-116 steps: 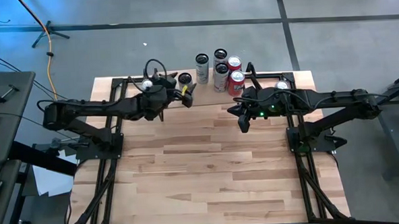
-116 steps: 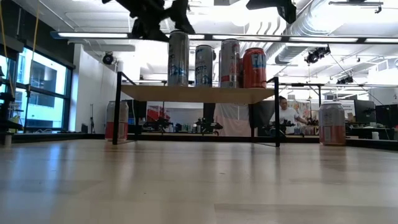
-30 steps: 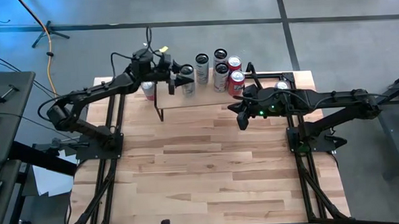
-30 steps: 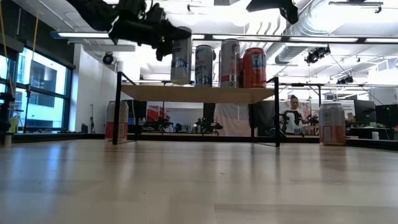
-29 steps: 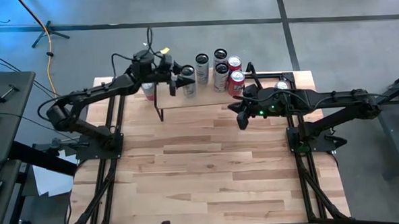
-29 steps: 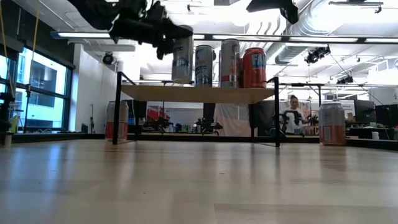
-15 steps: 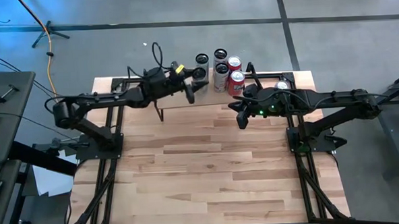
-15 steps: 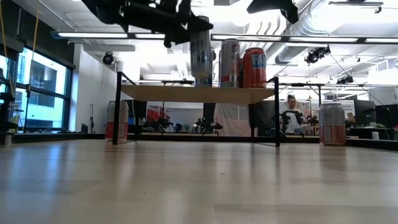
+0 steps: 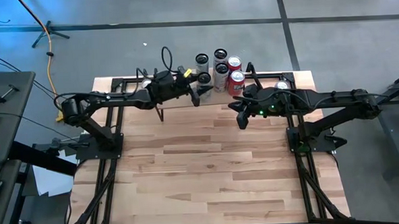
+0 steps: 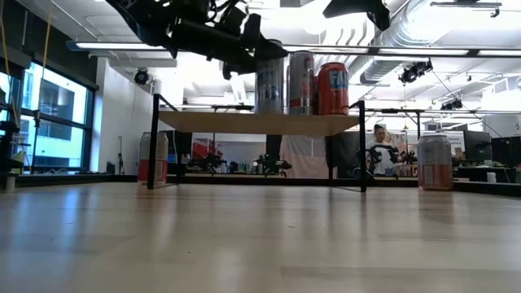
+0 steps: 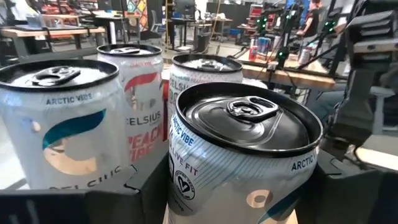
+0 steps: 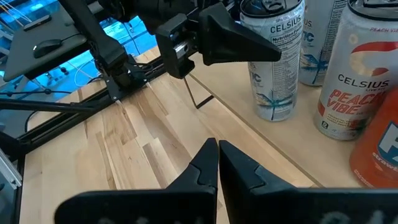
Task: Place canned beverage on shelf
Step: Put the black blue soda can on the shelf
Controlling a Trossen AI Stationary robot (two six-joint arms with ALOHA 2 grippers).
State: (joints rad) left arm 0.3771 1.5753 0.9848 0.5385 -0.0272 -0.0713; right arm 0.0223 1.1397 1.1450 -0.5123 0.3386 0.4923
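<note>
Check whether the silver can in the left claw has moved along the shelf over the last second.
Yes. The silver can in the left claw has shifted right along the shelf, now nearer the red can.

Grey floor (image 9: pixel 343 11), tall window (image 10: pixel 49 122), ceiling lights (image 10: pixel 122 46)

"ARCTIC VIBE" on the silver can (image 11: pixel 242 155), "CELSIUS PEACH" on the white can (image 12: pixel 360 81)
</note>
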